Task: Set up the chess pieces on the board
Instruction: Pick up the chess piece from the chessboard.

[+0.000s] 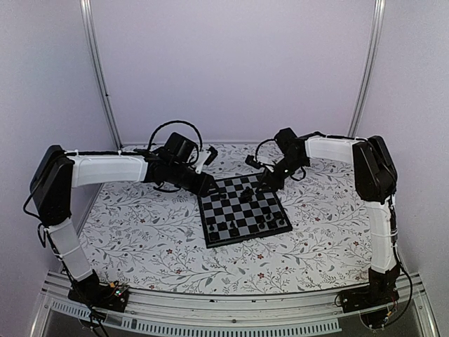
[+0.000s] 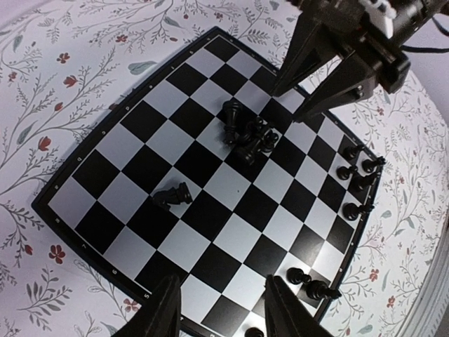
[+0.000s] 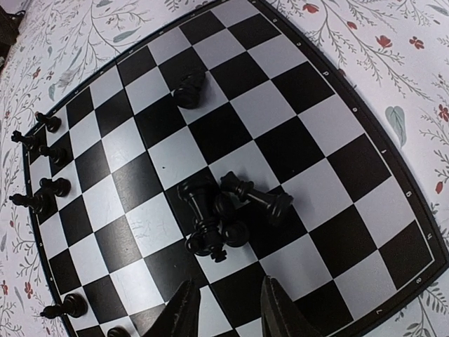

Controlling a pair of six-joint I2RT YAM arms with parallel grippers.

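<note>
Toppled chess pieces [image 3: 203, 203] heaped on board [image 3: 337, 140]; floral cloth [image 1: 140, 239] around.

Top external camera is fixed high behind the arm bases [image 1: 105, 295] and faced forward and down. The whole table [image 1: 154, 232] is taken in from afar, with the board [image 1: 231, 205] near centre and the bases at 7 and 5 o'clock.

Left wrist camera is carried close over the board and aimed steeply down past the left gripper [image 2: 224, 312] at 6 o'clock. The right gripper [image 2: 287, 104] is seen at 1 o'clock.

Right wrist camera is likewise held close, looking down from the opposite side.

The heap of fallen pieces [image 3: 224, 210] mid-board is shared by all three views.
</note>
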